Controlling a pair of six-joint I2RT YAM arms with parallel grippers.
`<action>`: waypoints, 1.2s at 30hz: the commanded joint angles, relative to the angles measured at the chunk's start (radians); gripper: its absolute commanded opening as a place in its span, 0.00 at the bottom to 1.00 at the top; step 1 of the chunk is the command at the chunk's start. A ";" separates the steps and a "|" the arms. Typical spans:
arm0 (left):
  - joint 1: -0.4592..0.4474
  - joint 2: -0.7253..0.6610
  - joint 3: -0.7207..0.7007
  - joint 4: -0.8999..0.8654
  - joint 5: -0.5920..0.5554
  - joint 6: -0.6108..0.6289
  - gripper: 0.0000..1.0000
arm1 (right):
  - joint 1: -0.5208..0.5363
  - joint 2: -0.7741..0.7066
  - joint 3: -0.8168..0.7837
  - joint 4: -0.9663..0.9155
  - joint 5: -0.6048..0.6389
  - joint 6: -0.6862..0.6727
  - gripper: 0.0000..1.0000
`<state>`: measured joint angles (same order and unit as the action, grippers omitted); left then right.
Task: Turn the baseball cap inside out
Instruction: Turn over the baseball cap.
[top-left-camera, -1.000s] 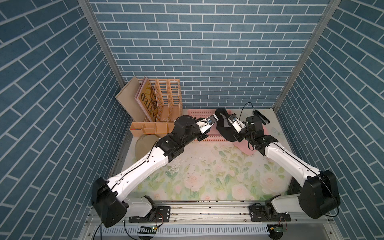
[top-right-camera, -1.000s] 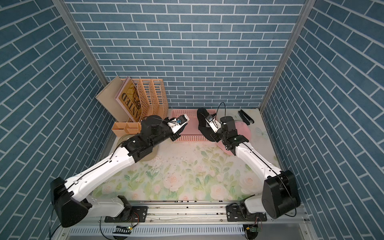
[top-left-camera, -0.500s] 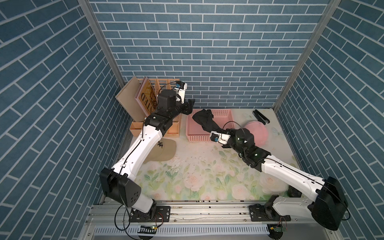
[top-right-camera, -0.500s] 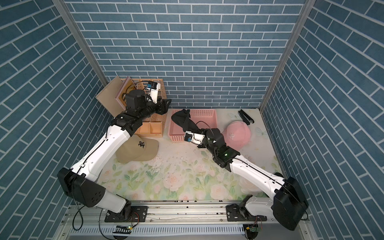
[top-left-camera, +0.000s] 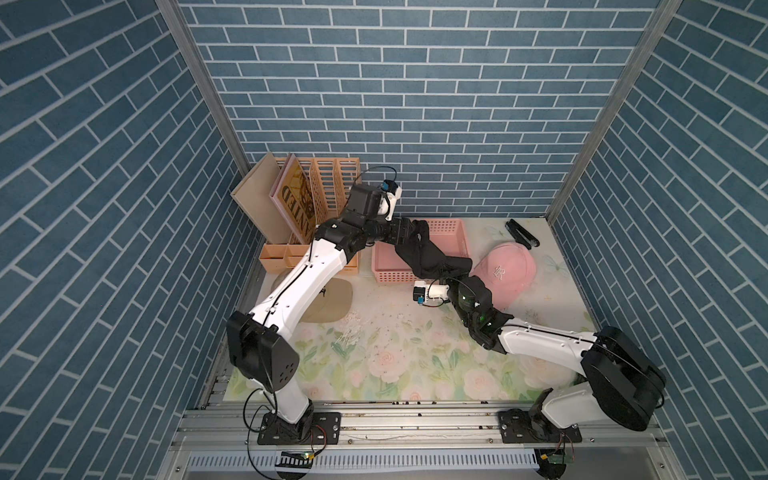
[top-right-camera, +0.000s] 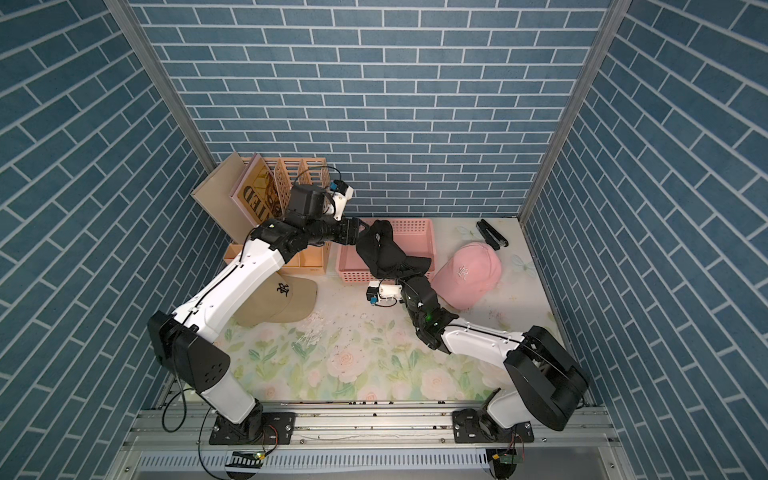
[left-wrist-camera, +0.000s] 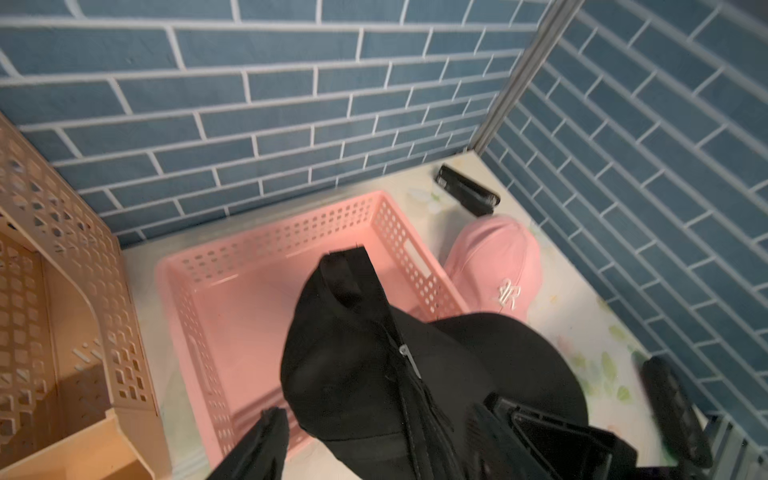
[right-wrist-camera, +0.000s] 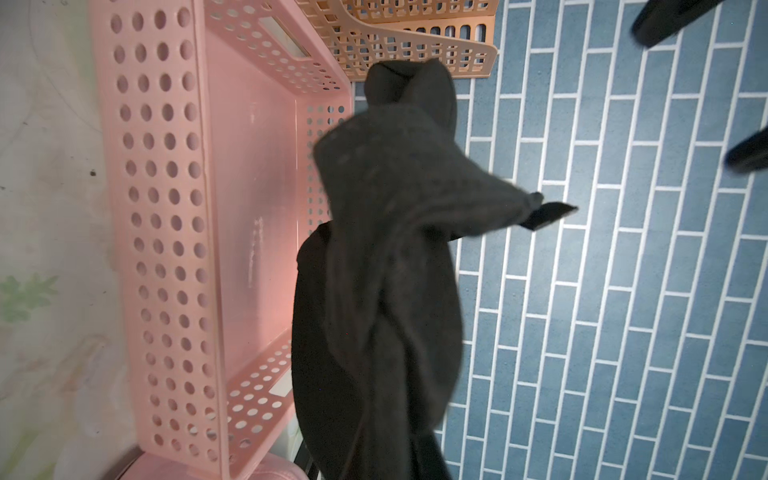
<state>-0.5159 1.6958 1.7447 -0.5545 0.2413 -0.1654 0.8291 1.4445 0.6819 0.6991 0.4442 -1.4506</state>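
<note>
Black baseball cap (top-left-camera: 424, 253) pinched tight in right fingers (left-wrist-camera: 540, 428), raised over pink basket (top-left-camera: 390, 274) — left fingers (left-wrist-camera: 266, 440) spread wide, just beside.

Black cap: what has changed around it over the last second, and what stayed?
The left arm swung back toward the rack, uncovering the tan cap; the left gripper now stands open by the upper end of the black cap, no longer on it. The right gripper, shut on the black cap, carried it away from the pink cap, over the basket. Rack, basket, pink cap and stapler stayed put.
</note>
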 joint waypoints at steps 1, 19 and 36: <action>-0.052 0.025 0.053 -0.090 -0.100 0.053 0.73 | 0.017 0.029 0.045 0.068 0.039 -0.058 0.00; -0.128 0.163 0.046 -0.068 -0.345 0.071 0.50 | 0.059 0.060 0.069 0.110 0.103 -0.054 0.00; 0.217 -0.285 -0.588 0.912 0.391 -0.523 0.00 | -0.117 -0.155 0.081 -0.239 -0.280 0.705 0.00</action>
<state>-0.3740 1.4624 1.2343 0.0227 0.5587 -0.5217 0.7692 1.3319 0.7444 0.5755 0.2592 -1.0100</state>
